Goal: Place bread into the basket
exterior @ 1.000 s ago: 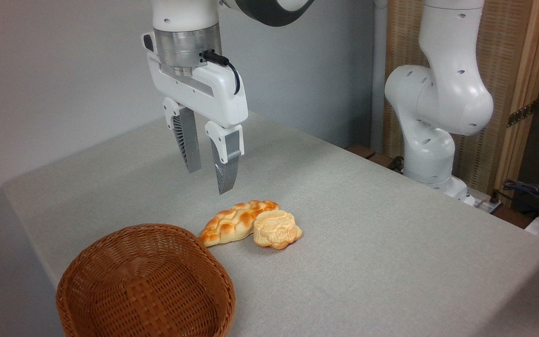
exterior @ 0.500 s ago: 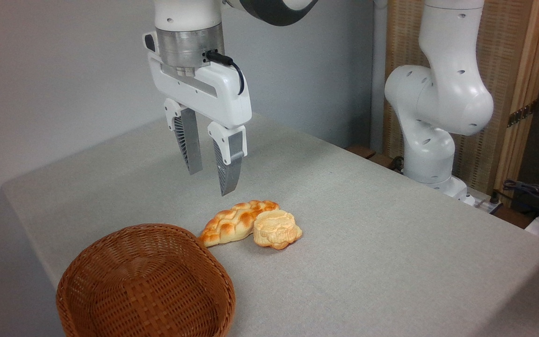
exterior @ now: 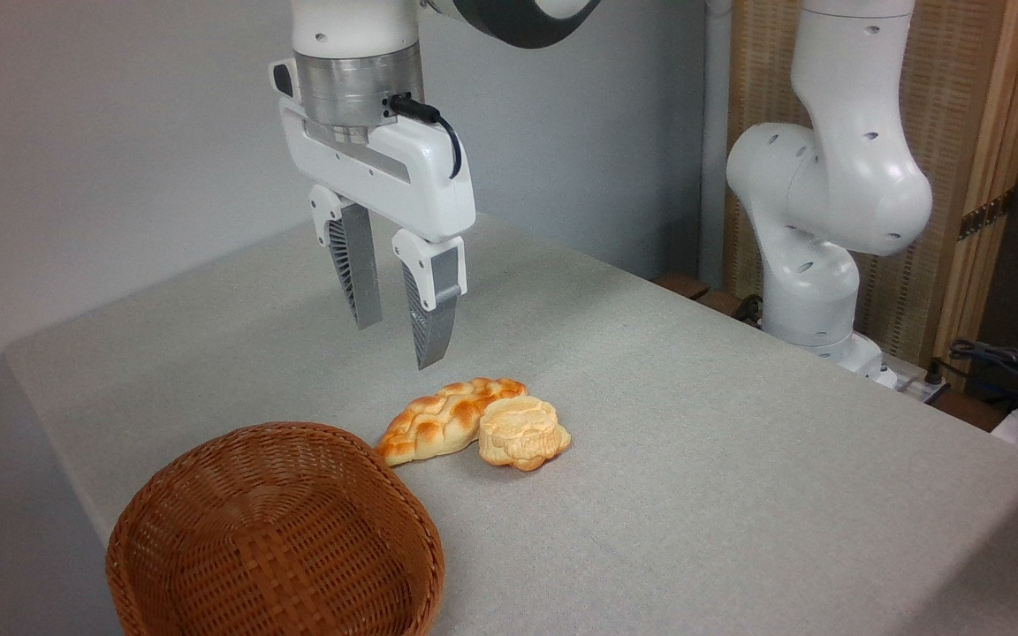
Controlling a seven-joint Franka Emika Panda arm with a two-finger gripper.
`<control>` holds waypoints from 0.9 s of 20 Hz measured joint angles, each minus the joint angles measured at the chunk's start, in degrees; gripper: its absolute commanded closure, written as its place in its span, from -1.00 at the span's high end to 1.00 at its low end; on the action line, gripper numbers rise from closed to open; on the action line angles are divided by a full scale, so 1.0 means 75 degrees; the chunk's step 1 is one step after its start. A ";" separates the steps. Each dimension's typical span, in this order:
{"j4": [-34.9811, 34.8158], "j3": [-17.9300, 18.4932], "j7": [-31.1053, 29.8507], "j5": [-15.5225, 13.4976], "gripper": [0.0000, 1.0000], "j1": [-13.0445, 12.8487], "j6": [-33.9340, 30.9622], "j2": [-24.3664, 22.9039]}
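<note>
While the gripper (exterior: pixel 398 340) hangs above centre frame with its fingers parted and nothing between them, the bread (exterior: pixel 523 432) lies on the table (exterior: pixel 739 459) just below and right of it, touching a braided loaf (exterior: pixel 438 418). Lower left sits the basket (exterior: pixel 272 534), holding nothing, its rim meeting the loaf's end.

Brown woven basket (exterior: pixel 275 534), pale tan bread (exterior: pixel 523 432) (golden-orange edges), golden-brown braided loaf (exterior: pixel 438 418), grey table (exterior: pixel 739 424)

A single fixed camera looks down at an angle across the table (exterior: pixel 739 495) from its near corner. It faces the grey wall (exterior: pixel 76 132) and the arm's base (exterior: pixel 827 336), fairly close.
</note>
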 measured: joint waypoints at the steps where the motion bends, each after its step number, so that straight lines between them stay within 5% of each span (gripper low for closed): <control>1: 0.0000 0.0000 0.0000 0.0000 1.00 0.0000 0.0000 0.0000; 18: -0.0039 -0.0011 0.0201 0.0000 1.00 -0.0021 -0.0130 0.0063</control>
